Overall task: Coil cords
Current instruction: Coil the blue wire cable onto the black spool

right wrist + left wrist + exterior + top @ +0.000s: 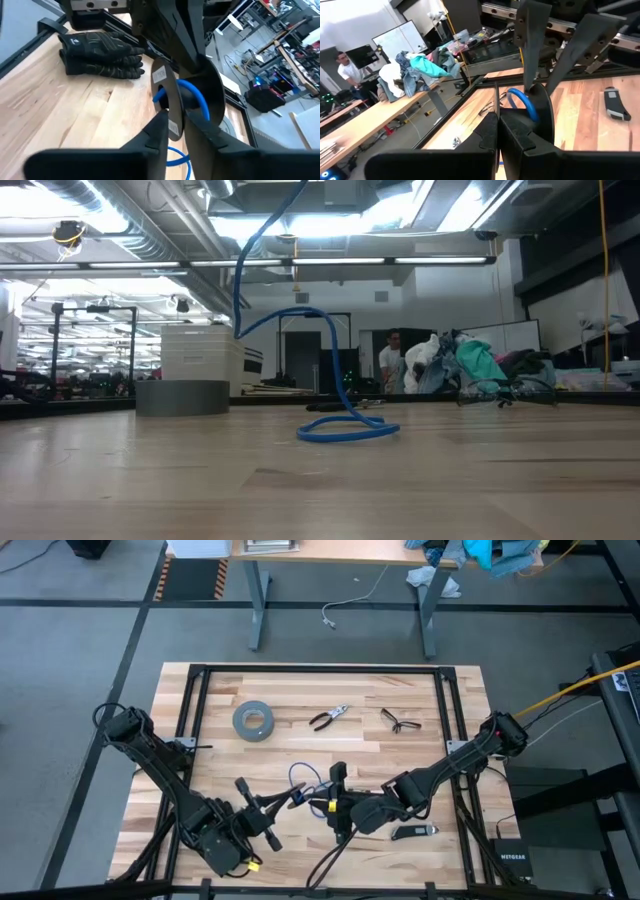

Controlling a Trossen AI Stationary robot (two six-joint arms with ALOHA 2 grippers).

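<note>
Right hand (338, 802) (nearly closed) on the cords (303, 780) — left hand (270, 802) closed too.

Open-plan lab: exposed ceiling ducts (90, 225), whiteboard (402, 37), cluttered workbenches (380, 117).

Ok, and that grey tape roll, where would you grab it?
The grey tape roll lies flat with its hole facing up, so come straight down from above and pinch its wall: one finger in the hole, one outside.
</note>
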